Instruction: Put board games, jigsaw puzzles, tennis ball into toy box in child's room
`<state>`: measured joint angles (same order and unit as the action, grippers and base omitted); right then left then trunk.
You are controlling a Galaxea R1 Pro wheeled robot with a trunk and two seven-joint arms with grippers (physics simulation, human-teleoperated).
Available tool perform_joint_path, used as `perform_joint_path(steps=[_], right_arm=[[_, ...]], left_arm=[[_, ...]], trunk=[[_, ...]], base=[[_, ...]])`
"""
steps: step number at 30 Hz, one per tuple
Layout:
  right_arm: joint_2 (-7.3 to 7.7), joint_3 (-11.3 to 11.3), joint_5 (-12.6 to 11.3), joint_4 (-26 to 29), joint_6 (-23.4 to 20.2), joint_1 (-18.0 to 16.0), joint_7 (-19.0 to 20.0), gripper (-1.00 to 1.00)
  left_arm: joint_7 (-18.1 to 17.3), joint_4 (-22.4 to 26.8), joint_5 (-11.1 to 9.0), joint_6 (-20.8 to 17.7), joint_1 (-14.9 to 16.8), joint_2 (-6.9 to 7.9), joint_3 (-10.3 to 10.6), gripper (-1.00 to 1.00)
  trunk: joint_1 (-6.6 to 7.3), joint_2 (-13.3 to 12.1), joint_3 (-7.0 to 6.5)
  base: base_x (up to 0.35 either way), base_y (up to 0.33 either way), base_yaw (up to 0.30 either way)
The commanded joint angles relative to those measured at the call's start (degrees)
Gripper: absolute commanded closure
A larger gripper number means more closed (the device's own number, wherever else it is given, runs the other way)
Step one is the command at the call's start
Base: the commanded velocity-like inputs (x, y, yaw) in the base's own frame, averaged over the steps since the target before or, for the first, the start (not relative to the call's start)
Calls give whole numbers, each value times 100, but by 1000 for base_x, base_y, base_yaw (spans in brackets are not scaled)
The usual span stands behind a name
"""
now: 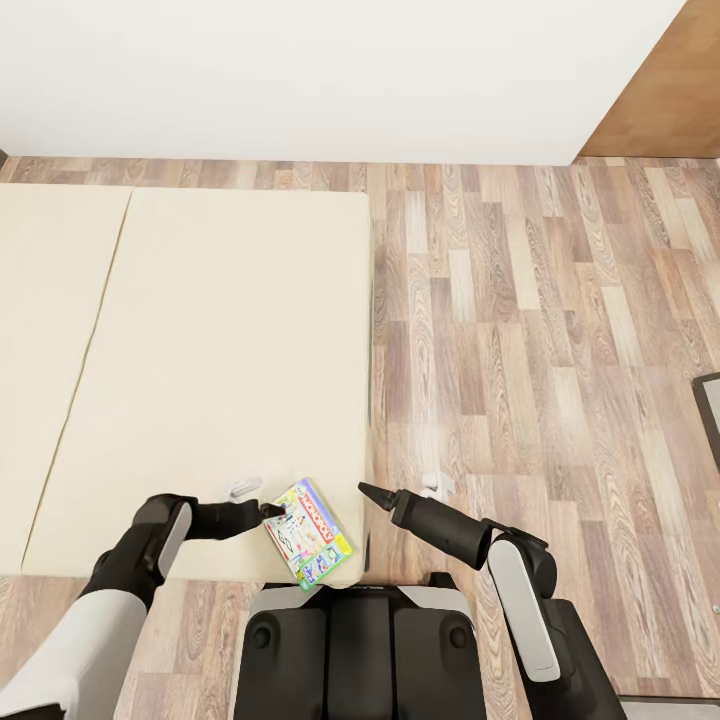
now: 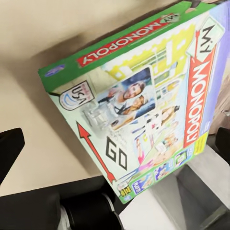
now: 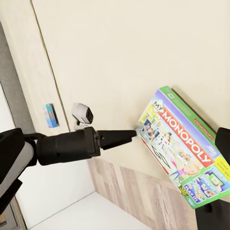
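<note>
A white board game box with a green edge and red Monopoly logo lies at the near right corner of the beige bed. My left gripper is at the box's left edge and stands open. In the left wrist view its fingers are spread wide, with the box beyond them. My right gripper hovers just right of the box, past the mattress edge, also open; one of its fingers shows beside the box. A small blue box lies farther off on the bed.
Wood plank floor stretches to the right of the bed. A white wall runs behind it. A dark object juts in at the right edge. My own base stands against the bed's near corner.
</note>
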<state>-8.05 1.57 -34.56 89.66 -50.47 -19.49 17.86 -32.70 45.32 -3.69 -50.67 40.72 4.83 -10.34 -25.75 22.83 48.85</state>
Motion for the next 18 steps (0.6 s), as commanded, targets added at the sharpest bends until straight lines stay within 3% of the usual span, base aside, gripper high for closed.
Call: perform_joint_path(steps=[1,10,18], right_arm=[[-3,-8,28,5,-25,-2,32,-100],[-3,-8,28,12,-25,-3,33,-100],[-3,-11,28,16,-25,-3,33,-100]], left_arm=[[14,-4,-38,6,3,-10,-10,-100],[26,-14,-51,149,2,-46,-14,-100],[27,-58,-52,610,4,-44,-12,-100]], trunk=[[-3,9,6],[-3,9,6],[-3,9,6]], base=[[0,0,0],[0,0,0],[0,0,0]])
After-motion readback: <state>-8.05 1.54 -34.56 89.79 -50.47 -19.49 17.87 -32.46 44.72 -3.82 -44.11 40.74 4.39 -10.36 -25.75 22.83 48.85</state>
